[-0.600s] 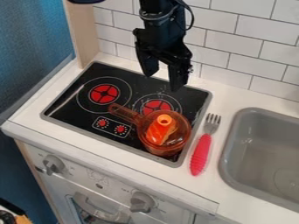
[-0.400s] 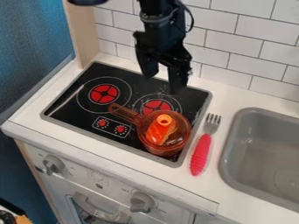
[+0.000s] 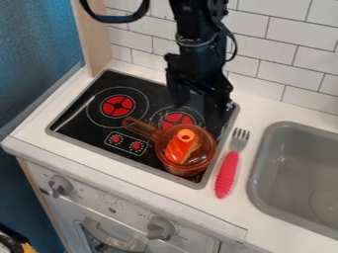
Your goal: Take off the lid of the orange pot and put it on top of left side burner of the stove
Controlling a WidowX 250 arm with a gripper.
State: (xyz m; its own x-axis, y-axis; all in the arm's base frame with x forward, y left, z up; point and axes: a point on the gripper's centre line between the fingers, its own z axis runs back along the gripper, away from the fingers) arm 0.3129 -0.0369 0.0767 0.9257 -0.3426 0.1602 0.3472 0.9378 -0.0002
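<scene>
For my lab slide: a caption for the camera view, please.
Open robot hand above the stove; orange pot with lid on, fork alongside.

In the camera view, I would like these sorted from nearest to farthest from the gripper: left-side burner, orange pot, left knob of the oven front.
1. Orange pot, just below the gripper in the view.
2. Left-side burner, at the stove's left.
3. Left knob, lower left.
</scene>
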